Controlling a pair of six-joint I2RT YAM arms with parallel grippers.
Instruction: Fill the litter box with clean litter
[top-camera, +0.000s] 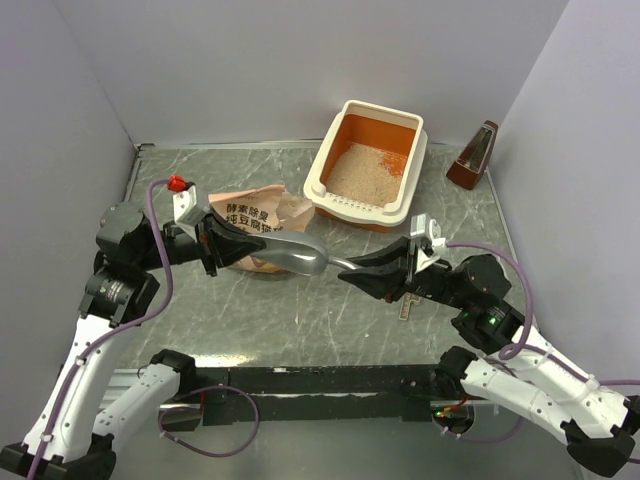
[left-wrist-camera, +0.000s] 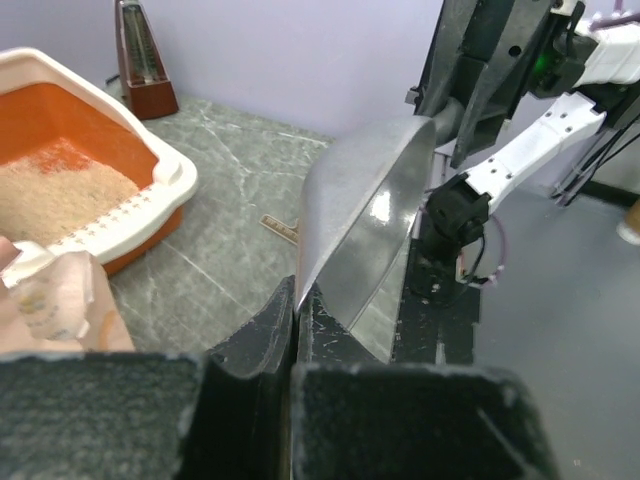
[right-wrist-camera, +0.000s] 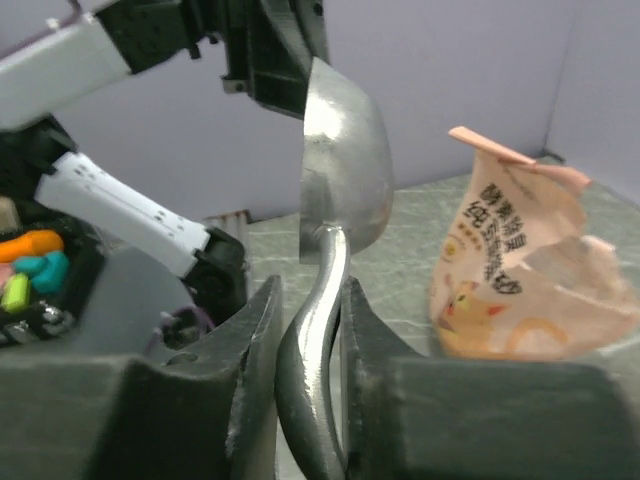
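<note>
Showing the scoop (top-camera: 300, 258) pinched at both ends: left gripper (top-camera: 232, 245) closed on its bowl edge, right gripper (top-camera: 355, 272) on its handle. Loose and likely spill-prone, the clean litter (top-camera: 365, 172) lay in the litter box (top-camera: 330, 165) behind; the stiff handle seemed the surer hold.

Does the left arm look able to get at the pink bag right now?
Probably not yet. The bag lies close beside the left gripper, nothing between, but that gripper is shut on the bowl of the scoop, whose handle the right gripper also clamps.
</note>
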